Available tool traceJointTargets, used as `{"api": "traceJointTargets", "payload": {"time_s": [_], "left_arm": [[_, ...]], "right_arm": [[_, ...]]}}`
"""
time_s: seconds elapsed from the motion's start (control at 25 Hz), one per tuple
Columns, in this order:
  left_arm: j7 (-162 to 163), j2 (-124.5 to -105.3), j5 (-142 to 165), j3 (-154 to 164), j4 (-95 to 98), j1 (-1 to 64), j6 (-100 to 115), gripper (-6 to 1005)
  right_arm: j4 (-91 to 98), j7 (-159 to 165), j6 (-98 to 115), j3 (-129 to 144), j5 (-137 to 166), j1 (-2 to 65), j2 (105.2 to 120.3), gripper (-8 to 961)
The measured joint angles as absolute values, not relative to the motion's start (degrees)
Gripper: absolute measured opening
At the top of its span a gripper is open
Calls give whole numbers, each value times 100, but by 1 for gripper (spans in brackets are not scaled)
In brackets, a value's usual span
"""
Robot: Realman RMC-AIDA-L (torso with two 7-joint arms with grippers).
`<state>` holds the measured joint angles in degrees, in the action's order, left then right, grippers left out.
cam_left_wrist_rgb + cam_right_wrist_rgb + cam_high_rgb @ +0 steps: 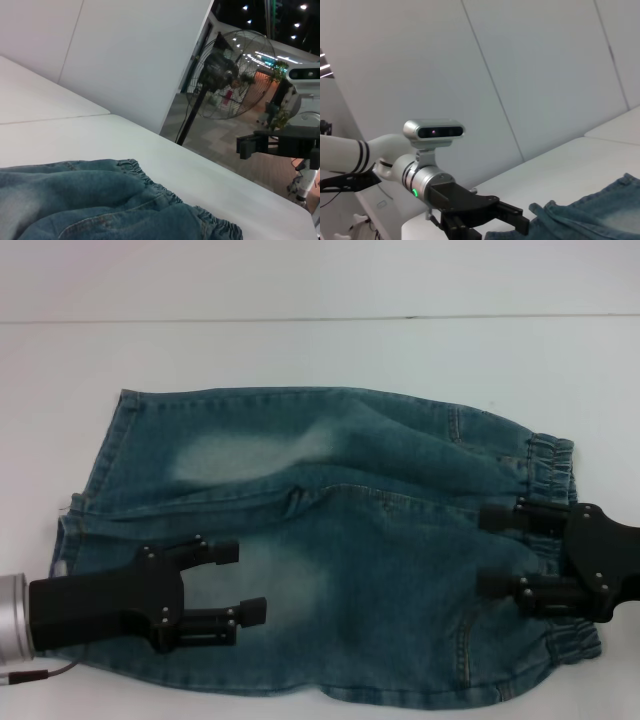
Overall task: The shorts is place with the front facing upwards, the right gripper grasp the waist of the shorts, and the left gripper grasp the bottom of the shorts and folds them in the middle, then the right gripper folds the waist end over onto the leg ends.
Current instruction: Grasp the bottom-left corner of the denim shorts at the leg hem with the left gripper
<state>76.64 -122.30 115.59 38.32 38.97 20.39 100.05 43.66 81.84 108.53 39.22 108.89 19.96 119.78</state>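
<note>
Shorts flat on white table, left claw spread over leg ends; right claw spread over waist

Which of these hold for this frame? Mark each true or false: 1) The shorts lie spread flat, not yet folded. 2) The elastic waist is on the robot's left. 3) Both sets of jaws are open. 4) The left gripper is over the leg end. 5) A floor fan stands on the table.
1) True: the shorts lie spread flat on the table.
2) False: the waist of the shorts is on the robot's right.
3) True: the left gripper and the right gripper both have open jaws.
4) True: it hovers over the leg ends.
5) False: the fan stands on the floor beyond the table.
</note>
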Motion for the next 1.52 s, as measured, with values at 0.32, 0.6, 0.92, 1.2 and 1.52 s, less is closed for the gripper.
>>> {"api": "traceJointTargets", "payload": {"time_s": [0.32,0.6,0.92,1.2,1.52], "left_arm": [[7692,-12178,11527,3803,3896,2054,10044,902],[7744,-12136,11501,3117,4099,1933,10061,888],[8322,-11857,11537,2531,4623,1147,10426,873],[8677,-11779,11872,2256,5061,736,10398,874],[8843,-11814,12512,2206,5112,871,9991,873]], "right_arm": [[4584,8523,10751,3827,11001,1941,11965,904],[4678,8494,10737,3803,11089,1934,11991,946],[4679,8490,10748,3832,11089,1940,11989,946],[4668,8490,10753,3853,11093,1972,11987,946],[4681,8493,10757,3912,11111,1994,11986,946]]}}
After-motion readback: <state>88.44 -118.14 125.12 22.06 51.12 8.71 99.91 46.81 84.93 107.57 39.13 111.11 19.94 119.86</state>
